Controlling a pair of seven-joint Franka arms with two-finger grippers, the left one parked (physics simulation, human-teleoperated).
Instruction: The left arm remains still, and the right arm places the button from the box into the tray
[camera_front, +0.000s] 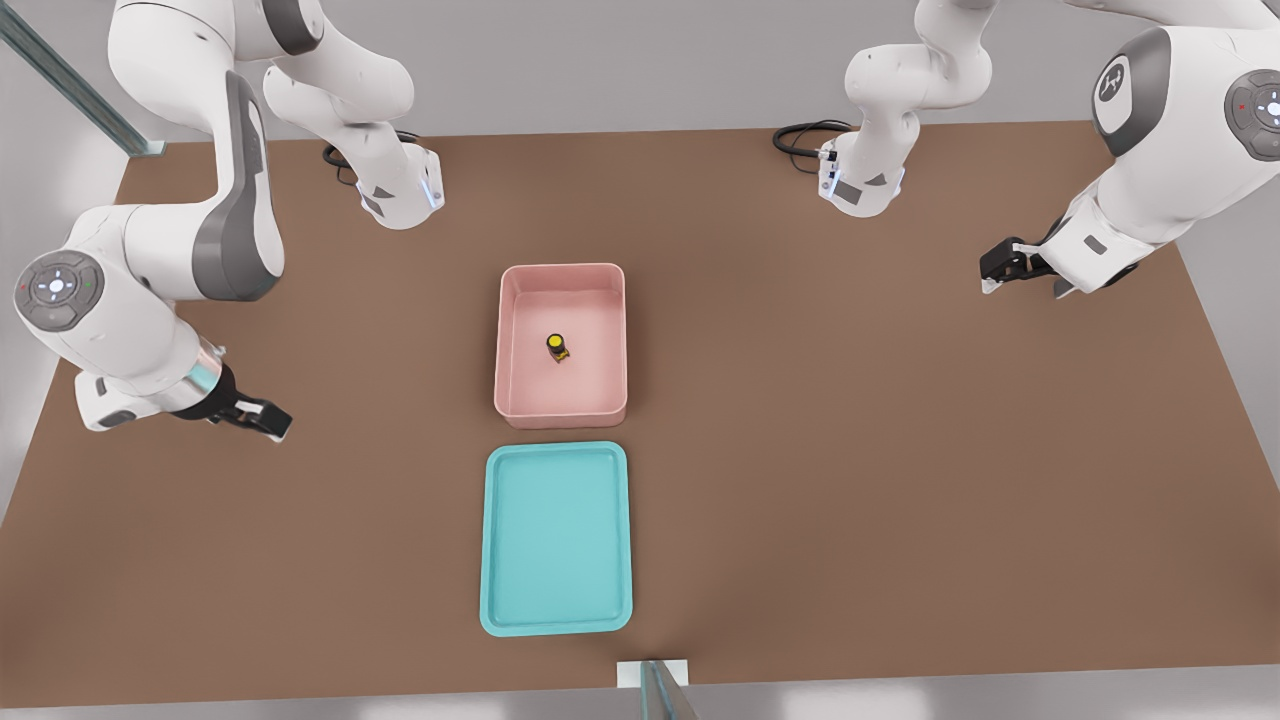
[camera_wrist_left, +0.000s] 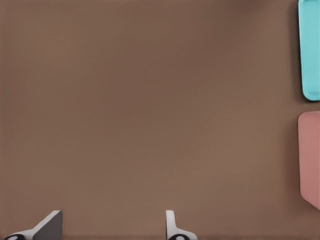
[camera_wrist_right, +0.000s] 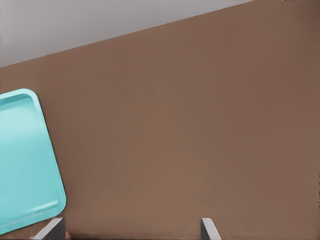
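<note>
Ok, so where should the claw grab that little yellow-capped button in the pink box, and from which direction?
Probably straight down from above, closing on the black body of the button just under its yellow cap. It stands upright near the middle of the box, whose upright walls block a sideways approach. The open claw hangs off toward the front view's left.

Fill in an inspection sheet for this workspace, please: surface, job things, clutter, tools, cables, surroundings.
Surface: brown table.
Job's things: button on the floor of the pink box; teal tray next to the box, apart, holding nothing.
Clutter: nothing seen.
Tools: tool open, at the front view's left, away from the box.
Cables: black cables at the arm bases.
Surroundings: grey ground; metal rail.
</note>
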